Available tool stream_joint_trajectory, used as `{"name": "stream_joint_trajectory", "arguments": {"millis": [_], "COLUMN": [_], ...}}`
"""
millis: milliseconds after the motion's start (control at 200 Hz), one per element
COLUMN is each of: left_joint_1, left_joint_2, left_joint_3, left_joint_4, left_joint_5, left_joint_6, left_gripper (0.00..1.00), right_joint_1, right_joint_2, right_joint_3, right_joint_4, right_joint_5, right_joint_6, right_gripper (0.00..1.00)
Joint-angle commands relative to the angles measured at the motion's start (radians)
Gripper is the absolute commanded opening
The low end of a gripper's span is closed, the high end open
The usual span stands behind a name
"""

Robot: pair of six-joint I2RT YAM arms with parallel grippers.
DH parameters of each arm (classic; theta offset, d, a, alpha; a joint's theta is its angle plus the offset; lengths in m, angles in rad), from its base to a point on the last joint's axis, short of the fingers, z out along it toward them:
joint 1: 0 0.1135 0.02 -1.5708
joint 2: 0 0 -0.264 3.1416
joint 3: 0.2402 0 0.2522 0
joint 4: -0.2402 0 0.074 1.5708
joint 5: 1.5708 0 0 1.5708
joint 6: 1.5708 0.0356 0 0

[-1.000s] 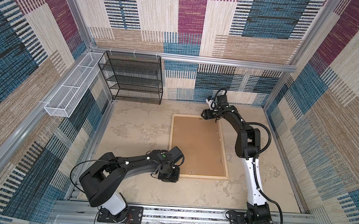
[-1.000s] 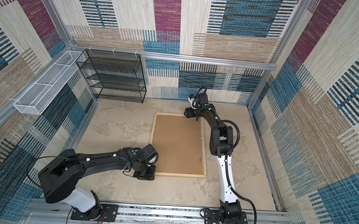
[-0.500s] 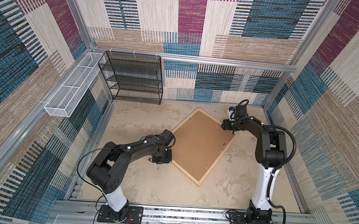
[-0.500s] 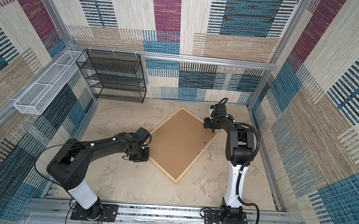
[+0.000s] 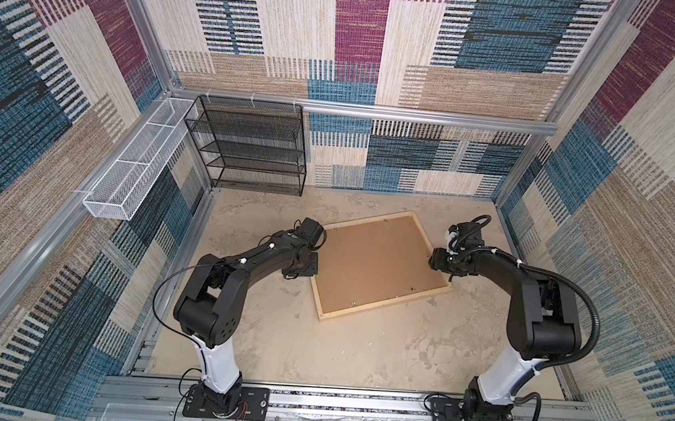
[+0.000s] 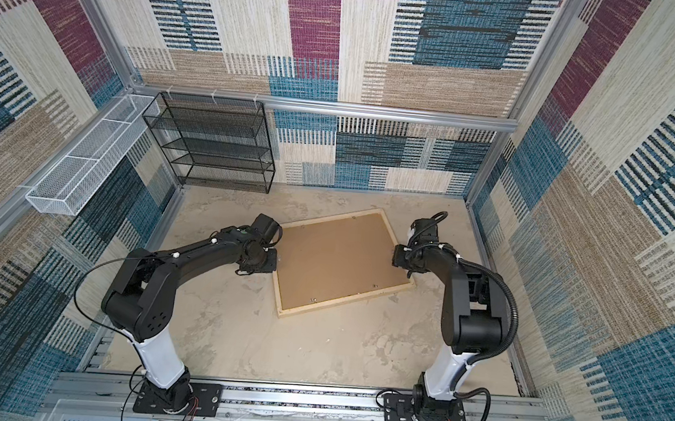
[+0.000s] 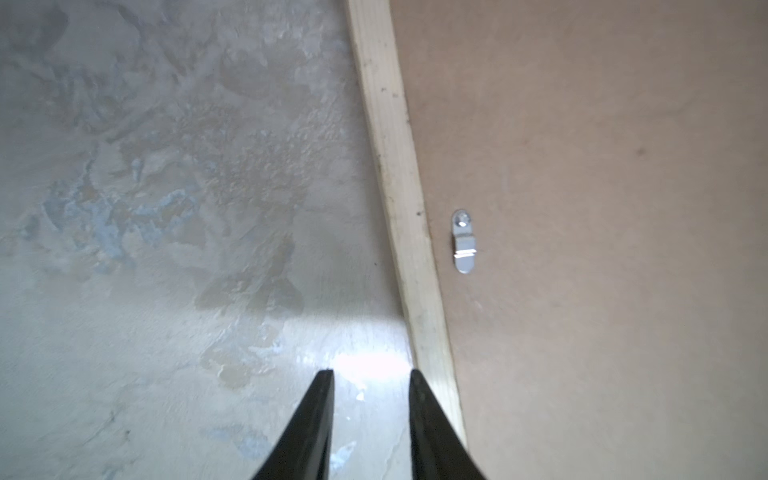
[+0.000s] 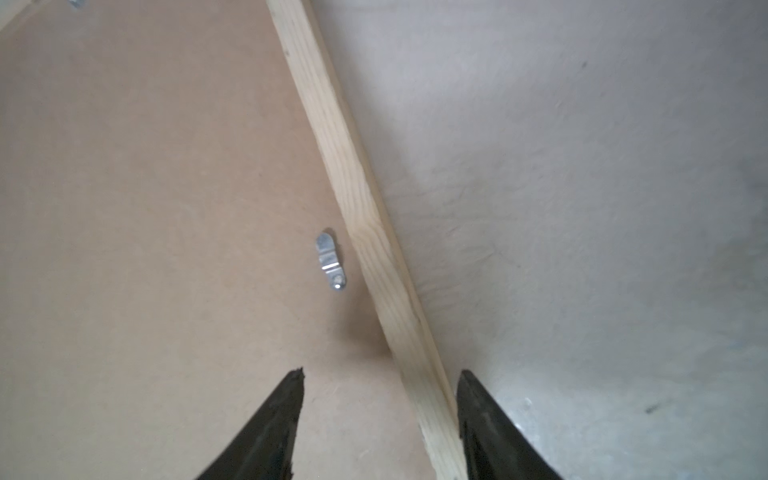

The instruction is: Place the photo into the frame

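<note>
Frame point(image 5: 385, 304) has rotated (lying askew); left end effector point(image 7: 371, 374) open beside, right end effector point(image 8: 382, 371) open astride.

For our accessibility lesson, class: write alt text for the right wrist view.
The right hand, open, straddles a rail of the pale wooden frame: one black finger over the brown backing board, one over the table. A metal clip sits on the board nearby.

walls point(image 5: 359, 34) patchwork carpet | floor point(image 5: 316, 343) mottled beige | black mesh shelf point(image 5: 249, 145)
</note>
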Motion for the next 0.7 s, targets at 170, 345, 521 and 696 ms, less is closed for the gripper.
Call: {"name": "stream_joint_trajectory", "arguments": {"millis": [170, 345, 521, 696], "left_joint_1": [-0.053, -0.053, -0.053, -0.053], "left_joint_2": [0.037, 0.087, 0.091, 0.084], "left_joint_3": [0.022, 0.051, 0.052, 0.045], "left_joint_4": [0.023, -0.018, -0.029, -0.031], "left_joint_5": [0.104, 0.053, 0.041, 0.042], "left_joint_6": [-0.026, -0.054, -0.058, -0.060], "left_gripper": [0.35, 0.32, 0.31, 0.31], "right_joint_1": [0.005, 0.013, 0.033, 0.087], "right_joint_2": [-0.097, -0.128, -0.123, -0.084], "right_joint_3": [0.002, -0.017, -0.017, 0.002], "right_joint_4": [0.034, 0.037, 0.051, 0.063], "right_joint_5": [-0.036, -0.063, -0.099, -0.105], "right_joint_6": [0.026, 0.022, 0.026, 0.036], "right_gripper": [0.59, 0.58, 0.58, 0.57]}}
